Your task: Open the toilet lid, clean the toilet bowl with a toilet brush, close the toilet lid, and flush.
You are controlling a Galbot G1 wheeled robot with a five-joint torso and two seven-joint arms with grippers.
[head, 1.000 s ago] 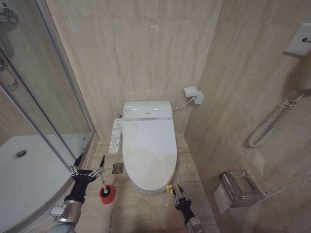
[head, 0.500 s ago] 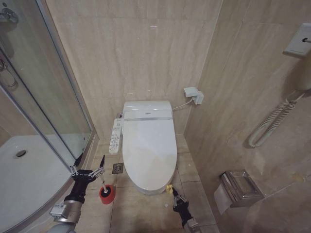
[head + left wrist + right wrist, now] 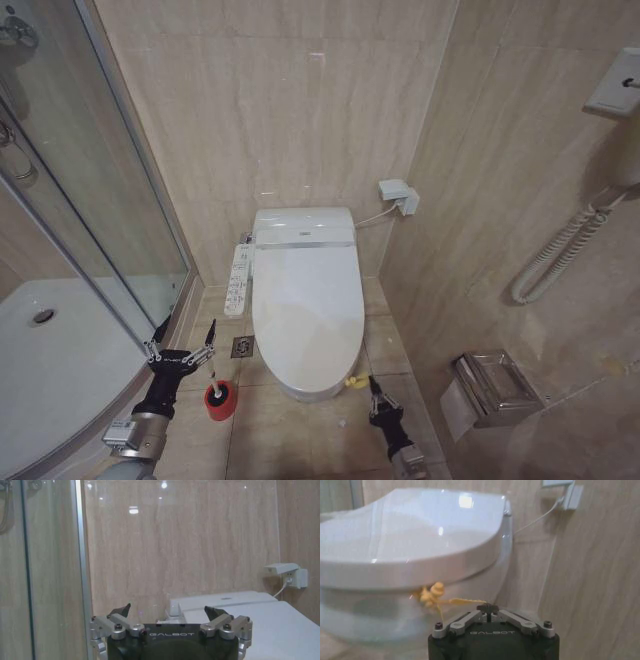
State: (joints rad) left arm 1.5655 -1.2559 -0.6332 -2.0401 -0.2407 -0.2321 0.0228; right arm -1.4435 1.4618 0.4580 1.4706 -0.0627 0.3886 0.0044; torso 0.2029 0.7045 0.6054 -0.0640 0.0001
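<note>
1. Barely begun, by my reading: the toilet lid (image 3: pixel 307 305) lies flat down over the toilet bowl (image 3: pixel 312 392), so opening, scrubbing, closing and flushing all remain to be done.
2. Right gripper (image 3: pixel 378 396) sits low at the toilet's front right corner, at about the height of the lid's rim. In the right wrist view its fingers (image 3: pixel 489 609) are pressed together on the end of a yellow loop tag (image 3: pixel 434 594) that runs from the lid's front edge. The strand looks drawn out toward the gripper, so I judge the lid-lifting step is in hand.
3. Left gripper (image 3: pixel 181 351) hangs by the glass shower door (image 3: pixel 110 200), above the floor to the toilet's left, fingers spread wide and holding nothing.
4. Toilet brush (image 3: pixel 213 383) stands upright in its red cup holder (image 3: pixel 220 401) on the floor tiles, just beside the left gripper and untouched.
5. Lid: large, white, glossy oval, catching ceiling light reflections; no visible gap under its rim yet in the right wrist view. Bowl interior is hidden beneath it.
6. Control panel (image 3: pixel 238 279) is fixed along the toilet's left side.
</note>
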